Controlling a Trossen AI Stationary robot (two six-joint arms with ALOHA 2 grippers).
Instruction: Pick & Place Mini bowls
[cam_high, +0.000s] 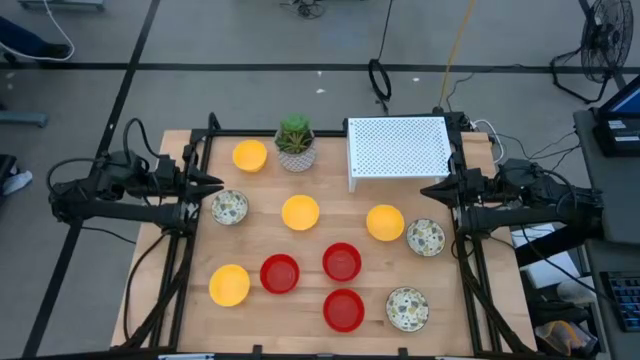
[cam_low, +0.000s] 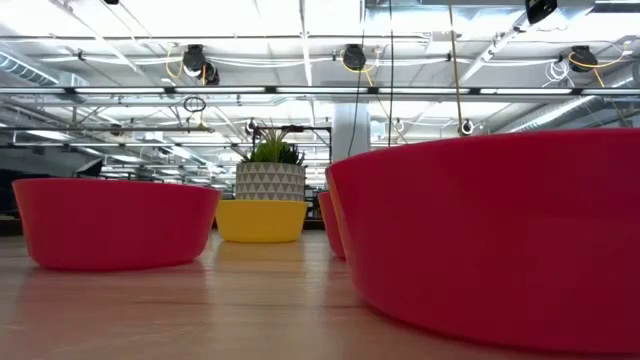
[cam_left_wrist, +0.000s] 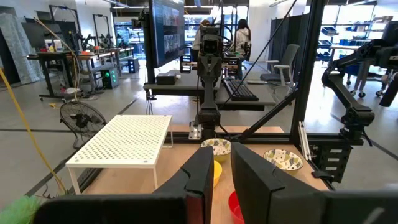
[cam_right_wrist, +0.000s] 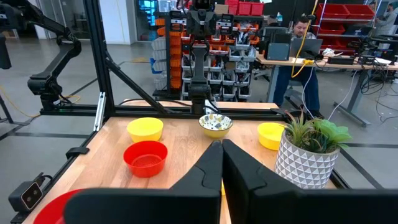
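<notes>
Wooden tabletop (cam_high: 310, 250) carries all ten mini bowls, scattered loose between the two parked arms, so the picking has not begun. The left gripper (cam_high: 215, 183) waits at the table's left edge with its fingers nearly together and nothing between them. A cream speckled mini bowl (cam_high: 229, 207) sits just beside its tip, and a plain yellow mini bowl (cam_high: 250, 155) lies near on the far side. The right gripper (cam_high: 427, 189) rests at the right edge, fingers together and empty, just beside the white perforated rectangular rack (cam_high: 398, 148); another speckled mini bowl (cam_high: 425, 237) and a yellow one (cam_high: 385, 222) lie near it. Three red mini bowls (cam_high: 341, 261) cluster well apart from both. Next, I judge, one gripper must spread its fingers and drop onto the rim of its nearest bowl.
</notes>
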